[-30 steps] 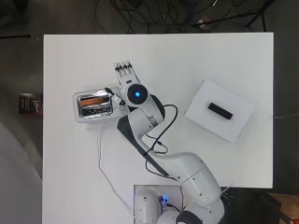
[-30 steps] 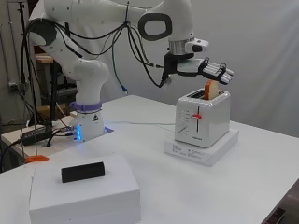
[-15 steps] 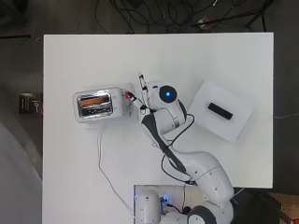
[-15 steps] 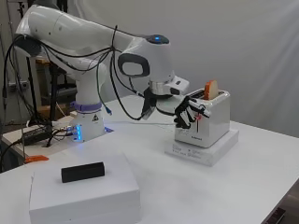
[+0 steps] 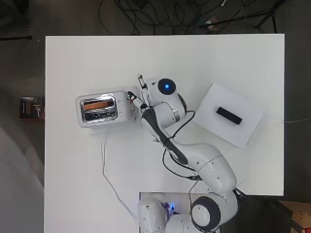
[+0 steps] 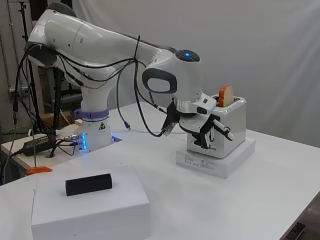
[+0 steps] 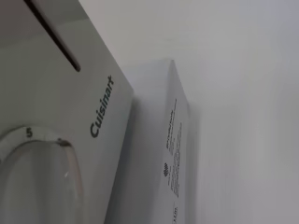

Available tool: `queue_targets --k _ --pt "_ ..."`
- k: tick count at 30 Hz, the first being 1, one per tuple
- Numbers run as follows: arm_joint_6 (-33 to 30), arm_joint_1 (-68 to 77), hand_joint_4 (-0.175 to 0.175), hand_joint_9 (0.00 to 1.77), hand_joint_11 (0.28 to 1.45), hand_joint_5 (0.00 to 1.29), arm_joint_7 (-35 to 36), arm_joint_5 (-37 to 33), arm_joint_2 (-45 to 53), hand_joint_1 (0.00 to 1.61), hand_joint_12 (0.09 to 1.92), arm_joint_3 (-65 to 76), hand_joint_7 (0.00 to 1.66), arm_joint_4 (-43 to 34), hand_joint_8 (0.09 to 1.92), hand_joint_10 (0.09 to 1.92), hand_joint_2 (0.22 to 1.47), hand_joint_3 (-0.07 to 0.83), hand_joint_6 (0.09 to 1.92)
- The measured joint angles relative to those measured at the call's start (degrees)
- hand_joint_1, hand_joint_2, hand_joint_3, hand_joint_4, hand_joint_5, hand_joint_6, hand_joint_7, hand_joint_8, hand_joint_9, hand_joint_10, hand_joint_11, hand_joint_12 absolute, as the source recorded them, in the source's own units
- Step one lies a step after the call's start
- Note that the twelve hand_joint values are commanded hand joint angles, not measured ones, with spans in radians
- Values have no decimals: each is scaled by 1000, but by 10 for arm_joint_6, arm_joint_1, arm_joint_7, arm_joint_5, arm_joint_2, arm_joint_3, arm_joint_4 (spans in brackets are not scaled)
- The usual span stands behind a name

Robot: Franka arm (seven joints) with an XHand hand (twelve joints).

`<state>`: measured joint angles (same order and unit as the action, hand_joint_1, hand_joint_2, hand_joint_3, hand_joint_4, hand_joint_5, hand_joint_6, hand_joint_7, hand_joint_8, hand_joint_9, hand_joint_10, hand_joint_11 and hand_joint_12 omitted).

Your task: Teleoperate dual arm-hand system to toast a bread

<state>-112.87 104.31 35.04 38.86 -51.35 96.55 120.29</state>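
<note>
Now my fingers [image 6: 216, 131], loosely curled and holding nothing, sit at the toaster's [image 6: 223, 125] front; I could miss the lever, leaving the bread [image 6: 226, 95] raised.

Table [image 5: 73, 58]: white, square in the overhead view, carries everything.
Flat white base [image 6: 220, 162]: lies on the table's left half in the overhead view, with the toaster [image 5: 99, 109] standing on it.
White box [image 5: 228, 114]: lies on the right half, turned at an angle, well apart from the toaster.
White cable [image 5: 108, 170]: trails across the tabletop from the toaster toward the arm's base.
</note>
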Motion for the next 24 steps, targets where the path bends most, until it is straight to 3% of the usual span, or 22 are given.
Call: queue_targets --k 3,5,9,12,15,17,22,23,24 --pt "-1 11 -89 1662 1301 498 1 0 -5 0 1920 16 1434 -12 1920 1920 1203 5 87" --pt "-3 18 -97 1579 1223 446 10 -1 -13 0 1920 24 1300 -14 1920 1920 1207 3 87" --pt "-20 24 -113 1245 876 306 5 13 -28 28 1911 44 923 -9 1920 1920 1192 -3 87" --pt "-32 19 -105 1060 650 280 30 13 -48 73 1771 47 784 -4 1902 1920 1170 -3 87" --pt "-44 13 -79 1112 686 346 48 15 -69 556 1787 64 818 5 1920 1920 1267 11 87" --pt "-49 8 -74 1164 733 359 65 11 -84 652 1818 72 853 8 1920 1920 1281 5 87" --pt "-44 10 -76 1227 789 352 87 9 -97 715 1840 88 935 10 1920 1920 1265 -4 87" --pt "-44 11 -76 1234 796 350 87 10 -97 639 1840 88 943 10 1920 1920 1257 -6 87" --pt "-44 11 -72 1119 712 340 87 11 -96 397 1734 88 847 11 1895 1920 1205 -15 87"
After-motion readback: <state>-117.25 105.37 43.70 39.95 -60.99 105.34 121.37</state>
